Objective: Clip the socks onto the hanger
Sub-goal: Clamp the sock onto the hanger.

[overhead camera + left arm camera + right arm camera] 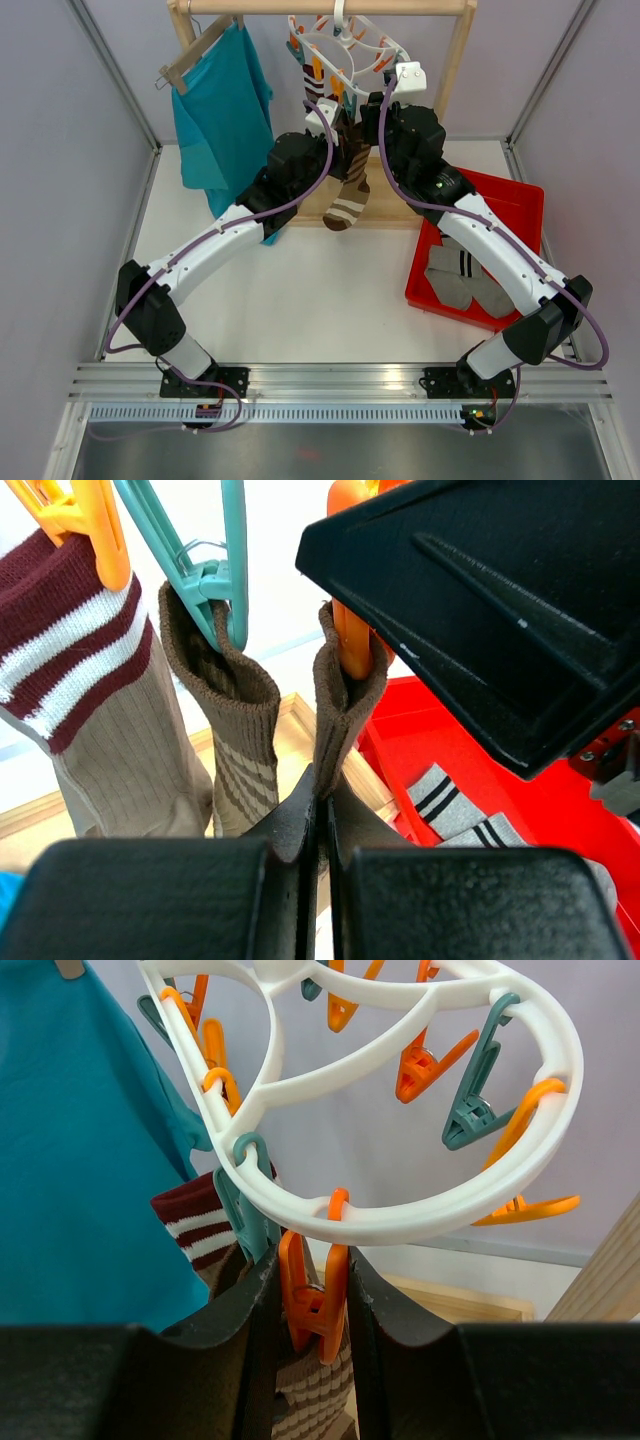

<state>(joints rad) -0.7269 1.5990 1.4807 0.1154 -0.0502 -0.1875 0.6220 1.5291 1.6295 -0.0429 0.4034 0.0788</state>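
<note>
The white ring hanger (345, 45) hangs from the rack bar and also shows in the right wrist view (400, 1215). My right gripper (312, 1290) is closed around an orange clip (318, 1305), one finger against each handle, with a striped taupe sock (315, 1400) below. My left gripper (322, 810) is shut on that taupe sock (340, 710), holding its cuff up into the orange clip (350, 645). A teal clip (215, 585) holds a second taupe sock (235, 730). Another orange clip holds a maroon-striped sock (80, 650). The clipped socks hang down in the top view (350, 190).
A red bin (520, 205) at the right holds grey striped socks (460, 275). A teal shirt (220, 110) hangs on a wooden hanger at the left of the wooden rack (455, 60). Both arms meet close together under the hanger.
</note>
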